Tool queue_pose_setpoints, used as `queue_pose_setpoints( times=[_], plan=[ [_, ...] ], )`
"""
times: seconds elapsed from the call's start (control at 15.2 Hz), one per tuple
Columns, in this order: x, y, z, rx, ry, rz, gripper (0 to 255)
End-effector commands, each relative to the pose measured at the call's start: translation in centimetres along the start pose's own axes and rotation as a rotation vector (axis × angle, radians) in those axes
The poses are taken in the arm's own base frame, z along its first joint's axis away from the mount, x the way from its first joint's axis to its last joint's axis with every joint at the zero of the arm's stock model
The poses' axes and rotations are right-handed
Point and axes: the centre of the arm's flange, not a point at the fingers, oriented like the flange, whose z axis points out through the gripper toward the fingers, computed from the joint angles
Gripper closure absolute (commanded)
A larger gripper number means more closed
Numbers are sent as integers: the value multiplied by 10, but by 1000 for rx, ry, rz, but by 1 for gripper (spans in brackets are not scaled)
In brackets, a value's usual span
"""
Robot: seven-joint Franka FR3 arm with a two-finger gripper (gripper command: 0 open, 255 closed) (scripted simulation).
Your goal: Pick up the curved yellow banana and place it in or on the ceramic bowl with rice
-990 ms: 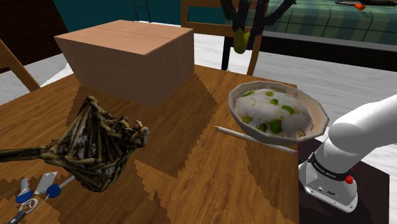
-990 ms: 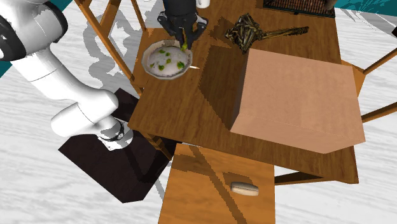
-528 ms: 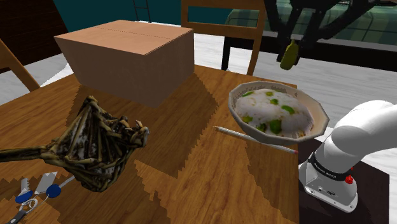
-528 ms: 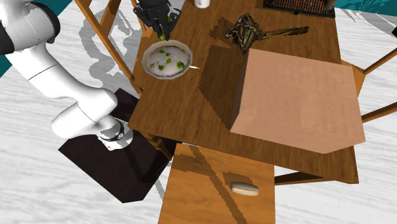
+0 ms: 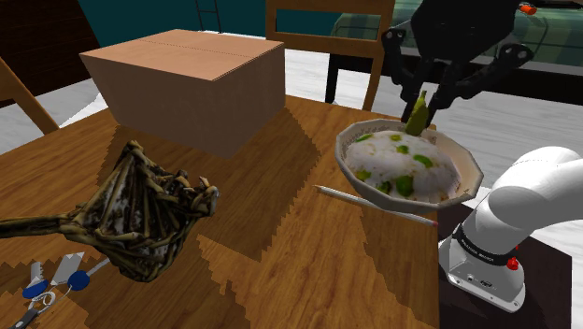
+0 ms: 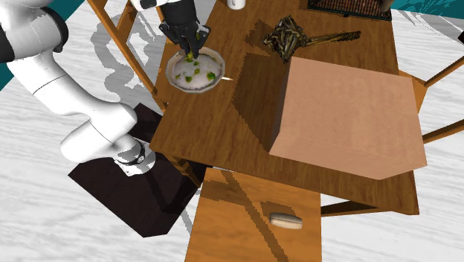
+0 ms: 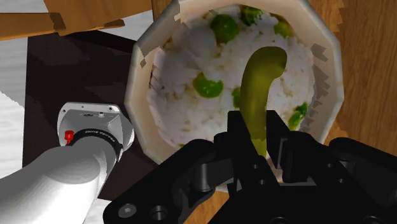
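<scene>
Note that the gripper (image 7: 257, 141) is clamped on the upper end of the yellow-green banana (image 7: 259, 76), whose long axis hangs straight down from it over the rice bowl (image 7: 136, 95), so releasing here should land it inside.

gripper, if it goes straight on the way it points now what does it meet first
The gripper, shut on the banana, points down into the bowl. The banana's free end would likely meet the rice first; how much gap remains is hard to judge.
</scene>
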Motion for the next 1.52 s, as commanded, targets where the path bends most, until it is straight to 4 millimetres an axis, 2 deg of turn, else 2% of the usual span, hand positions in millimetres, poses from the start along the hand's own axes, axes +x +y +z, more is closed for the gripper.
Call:
queue_pose_setpoints(
  times=[0.0,0.13,0.66,0.73,1.06,1.32,1.45],
  plan=[
    [1,1,10,0,0,0,255],
    [2,1,23,0,0,0,255],
    [2,1,23,0,0,0,255],
    [2,1,23,0,0,0,0],
    [2,1,23,0,0,0,0],
    [2,1,-27,0,0,0,0],
    [2,1,-27,0,0,0,0]
  ],
)
